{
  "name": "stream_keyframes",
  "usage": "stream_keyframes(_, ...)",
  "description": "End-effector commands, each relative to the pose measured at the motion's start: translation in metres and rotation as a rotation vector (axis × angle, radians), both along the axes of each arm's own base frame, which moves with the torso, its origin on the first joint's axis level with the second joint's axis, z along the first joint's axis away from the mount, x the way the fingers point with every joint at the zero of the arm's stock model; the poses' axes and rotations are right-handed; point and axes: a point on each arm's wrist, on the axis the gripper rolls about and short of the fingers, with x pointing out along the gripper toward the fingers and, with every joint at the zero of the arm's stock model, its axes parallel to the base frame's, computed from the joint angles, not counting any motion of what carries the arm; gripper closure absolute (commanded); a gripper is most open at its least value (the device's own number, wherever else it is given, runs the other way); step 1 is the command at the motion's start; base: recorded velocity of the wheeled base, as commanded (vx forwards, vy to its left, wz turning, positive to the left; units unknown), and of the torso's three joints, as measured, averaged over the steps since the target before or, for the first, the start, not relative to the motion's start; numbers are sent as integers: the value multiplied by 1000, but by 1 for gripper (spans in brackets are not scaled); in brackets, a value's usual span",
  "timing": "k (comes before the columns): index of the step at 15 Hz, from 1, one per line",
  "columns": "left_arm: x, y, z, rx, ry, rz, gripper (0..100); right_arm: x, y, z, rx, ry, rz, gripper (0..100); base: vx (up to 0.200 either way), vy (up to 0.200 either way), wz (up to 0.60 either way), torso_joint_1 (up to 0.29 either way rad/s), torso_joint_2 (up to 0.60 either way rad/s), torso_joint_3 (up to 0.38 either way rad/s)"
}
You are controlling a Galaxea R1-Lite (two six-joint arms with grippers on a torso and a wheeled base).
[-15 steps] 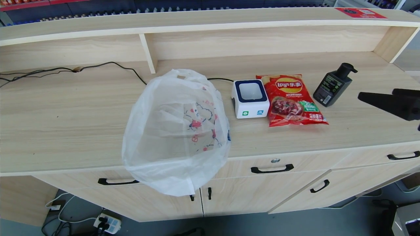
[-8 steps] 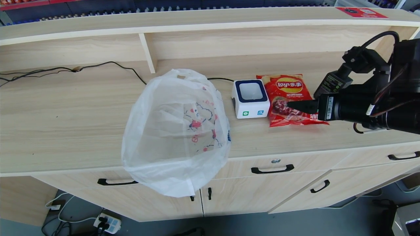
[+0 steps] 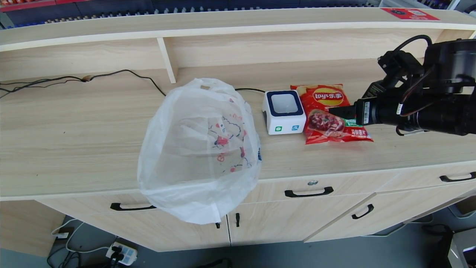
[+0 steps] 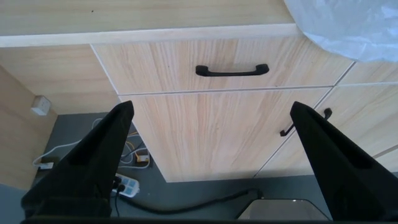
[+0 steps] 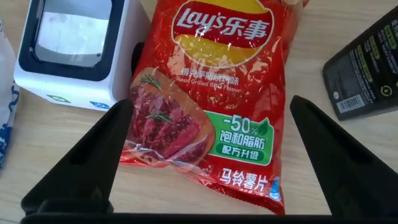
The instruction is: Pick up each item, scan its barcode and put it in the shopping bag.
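Pale wooden worktop (image 3: 74, 123): red foil crisp bag (image 3: 327, 100) at 3 o'clock from a white box scanner (image 3: 283, 111), translucent plastic shopping bag (image 3: 197, 149) at 8 o'clock. Right end effector (image 5: 211, 124), fingers apart, hangs over the crisps; left end effector (image 4: 211, 112) also apart.

Light wooden desk (image 3: 74, 123): white plastic shopping bag (image 3: 199, 149) sagging over its front edge, barcode scanner (image 3: 283, 111) just beside a red bag of chips (image 3: 323, 96), dark pump bottle (image 3: 373, 91) farther right, black cables (image 3: 122, 73) trailing along the back.
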Motion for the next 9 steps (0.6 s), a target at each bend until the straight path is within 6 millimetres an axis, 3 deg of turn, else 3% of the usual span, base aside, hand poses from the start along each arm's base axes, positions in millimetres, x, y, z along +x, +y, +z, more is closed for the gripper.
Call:
stream_keyframes(1, 0, 0, 0, -3, -1, 2, 0, 12, 9, -1, -3, 6, 20, 0, 0, 0, 0, 0, 0, 0)
stream_keyframes(5, 0, 0, 0, -3, -1, 2, 0, 30, 6, -19, -58, 36, 13, 0, 0, 0, 0, 0, 0, 0)
stream_keyframes(9, 0, 0, 0, -3, -1, 2, 0, 44, 9, -16, -55, 16, 5, 0, 0, 0, 0, 0, 0, 0)
